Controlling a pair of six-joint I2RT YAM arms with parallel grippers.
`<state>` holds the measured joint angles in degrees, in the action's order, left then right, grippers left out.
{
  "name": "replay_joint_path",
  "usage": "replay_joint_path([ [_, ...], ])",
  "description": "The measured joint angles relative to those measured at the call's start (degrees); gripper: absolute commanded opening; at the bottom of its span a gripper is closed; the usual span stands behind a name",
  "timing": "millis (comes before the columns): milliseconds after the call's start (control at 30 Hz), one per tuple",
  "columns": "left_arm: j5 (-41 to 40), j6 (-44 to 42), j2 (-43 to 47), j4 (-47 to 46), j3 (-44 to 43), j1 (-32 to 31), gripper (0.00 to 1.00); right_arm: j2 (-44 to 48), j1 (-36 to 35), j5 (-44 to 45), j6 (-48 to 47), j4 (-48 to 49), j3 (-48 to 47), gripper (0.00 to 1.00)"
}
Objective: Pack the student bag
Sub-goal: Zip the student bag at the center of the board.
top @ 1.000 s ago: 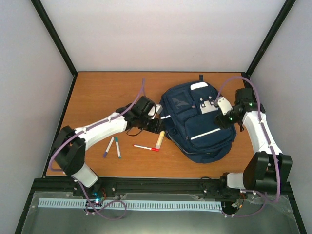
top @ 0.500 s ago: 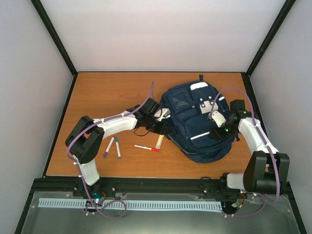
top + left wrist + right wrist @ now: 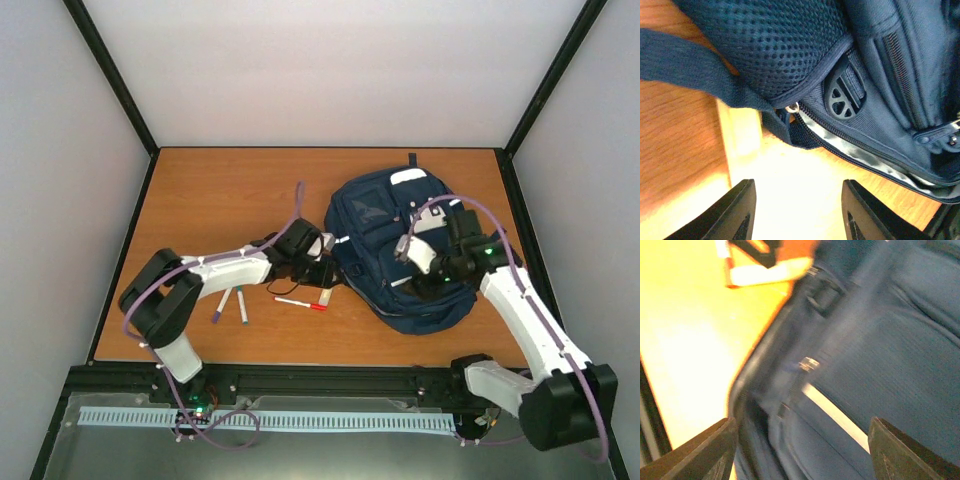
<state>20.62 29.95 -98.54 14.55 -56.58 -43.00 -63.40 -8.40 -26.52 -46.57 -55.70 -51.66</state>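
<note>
The student bag (image 3: 385,225) is a navy backpack that lies flat on the wooden table, right of centre, front pocket up. My left gripper (image 3: 324,266) sits low at its left edge. In the left wrist view it (image 3: 797,212) is open with only bare table between the fingers; the bag's zip (image 3: 855,150) and a mesh strap (image 3: 765,45) lie just ahead. My right gripper (image 3: 418,268) hovers over the lower front of the bag. In the blurred right wrist view it (image 3: 805,452) is open and wide above the white stripe (image 3: 832,415), holding nothing.
A white marker with a red cap (image 3: 300,303) lies just left of the bag, a beige tube (image 3: 328,296) beside it under my left gripper. A purple marker (image 3: 221,306) and a teal marker (image 3: 242,307) lie further left. Black frame posts edge the table.
My right arm has swung from the bag's right edge to over its lower front. My left gripper pushed toward the bag, then drew back and down; its jaws narrowed and reopened.
</note>
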Motion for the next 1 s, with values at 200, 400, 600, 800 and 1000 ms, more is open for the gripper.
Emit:
replay_joint_path([
  [200, -4.11, 7.45, 7.58, -6.93, 6.43, -0.02, 0.38, 0.39, -15.65, 3.32, 3.61, 3.30, 2.84, 0.74],
  [400, -6.49, 16.17, 8.39, -15.17, 11.76, -0.31, 0.34, -5.73, -24.41, 10.12, 9.88, 8.96, 3.82, 0.80],
  [600, -9.73, 21.77, 8.52, -19.06, 13.70, -0.63, 0.35, -9.18, -31.23, 14.93, 14.19, 13.81, 4.48, 0.84],
  [800, -11.19, 23.78, 8.72, -20.15, 13.73, -0.70, 0.36, -14.32, -32.44, 20.22, 16.61, 17.97, 4.90, 0.83],
  [1000, -12.61, 25.51, 9.81, -21.46, 15.17, -1.44, 0.38, -20.06, -33.35, 25.97, 18.86, 22.80, 4.70, 0.36],
])
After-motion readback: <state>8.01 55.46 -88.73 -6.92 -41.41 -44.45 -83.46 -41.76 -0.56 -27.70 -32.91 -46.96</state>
